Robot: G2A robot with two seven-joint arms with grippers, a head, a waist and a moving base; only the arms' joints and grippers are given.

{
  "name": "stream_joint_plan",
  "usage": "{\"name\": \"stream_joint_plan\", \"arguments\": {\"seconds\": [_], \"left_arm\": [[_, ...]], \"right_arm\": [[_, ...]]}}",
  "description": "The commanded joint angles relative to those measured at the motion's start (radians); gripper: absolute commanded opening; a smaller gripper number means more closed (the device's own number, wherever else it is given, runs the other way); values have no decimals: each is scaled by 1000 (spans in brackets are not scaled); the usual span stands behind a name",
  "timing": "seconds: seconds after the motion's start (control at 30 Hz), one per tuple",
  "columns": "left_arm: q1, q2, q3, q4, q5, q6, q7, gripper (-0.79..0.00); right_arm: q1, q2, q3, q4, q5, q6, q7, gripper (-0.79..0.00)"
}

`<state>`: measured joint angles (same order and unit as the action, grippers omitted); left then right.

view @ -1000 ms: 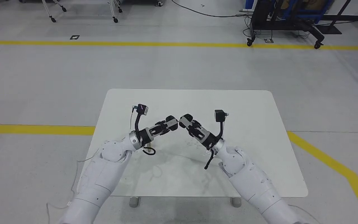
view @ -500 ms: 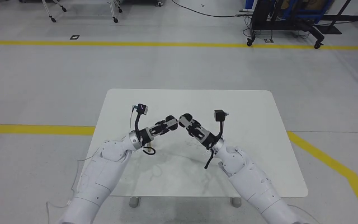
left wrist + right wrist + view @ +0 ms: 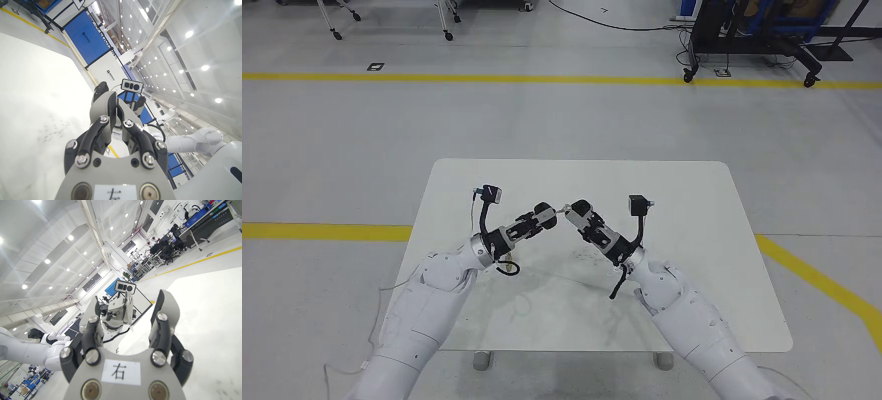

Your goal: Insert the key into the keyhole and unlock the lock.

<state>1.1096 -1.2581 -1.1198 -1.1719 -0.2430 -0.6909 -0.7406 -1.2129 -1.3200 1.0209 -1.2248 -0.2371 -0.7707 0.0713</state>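
1. Backing off from its partner, the right pincer (image 3: pixel 573 209) now hangs just apart from the left pincer (image 3: pixel 547 213). A second ago, and half a second ago, their tips were pressed together above the middle of the table (image 3: pixel 692 200).
2. The right pincer's fingers are spread wide with nothing between them. The left pincer is clamped on a small shiny metal piece (image 3: pixel 129 298), which juts toward the right pincer above the table's middle.
3. Whether that piece is the key, the lock, or the two joined, I cannot tell.
4. The release suggests that a handover or an insertion attempt has just ended, leaving the left pincer to carry the work alone. Nothing shows the unlocking turn as done, so I judge the task still unfinished.
5. Both pincers are held above the table's middle, well away from all four edges, so a dropped piece would likely land on the table rather than the floor.
6. The gap between the pincers is narrow, so any return by the right pincer calls for a straight, slow approach. There is open room toward the table's far edge and both side edges for drawing back.
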Motion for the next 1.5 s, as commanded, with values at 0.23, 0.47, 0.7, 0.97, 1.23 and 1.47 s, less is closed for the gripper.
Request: {"name": "stream_joint_plan", "arguments": {"seconds": [0.23, 0.47, 0.7, 0.97, 1.23, 1.47], "left_arm": [[14, 5, -2, -31, 44, 32, 1, -785], [18, 16, 3, -76, 185, 11, -16, -785], [26, 27, -5, -93, 194, -48, -60, -785], [25, 35, 5, -105, 221, -54, -78, -785], [8, 38, 25, -91, 226, -49, -89, -785], [-4, 39, 42, -79, 221, -59, -91, -785]], "right_arm": [[2, 10, 11, -2, -76, 24, 63, 0], [-45, 52, 123, -66, -122, -29, 181, 0], [-70, 85, 158, -101, 8, -53, 427, -132], [-77, 97, 162, -120, 47, -45, 480, -342], [-76, 103, 156, -119, 66, -43, 491, -459], [-65, 105, 142, -110, 77, -40, 492, -597]]}}
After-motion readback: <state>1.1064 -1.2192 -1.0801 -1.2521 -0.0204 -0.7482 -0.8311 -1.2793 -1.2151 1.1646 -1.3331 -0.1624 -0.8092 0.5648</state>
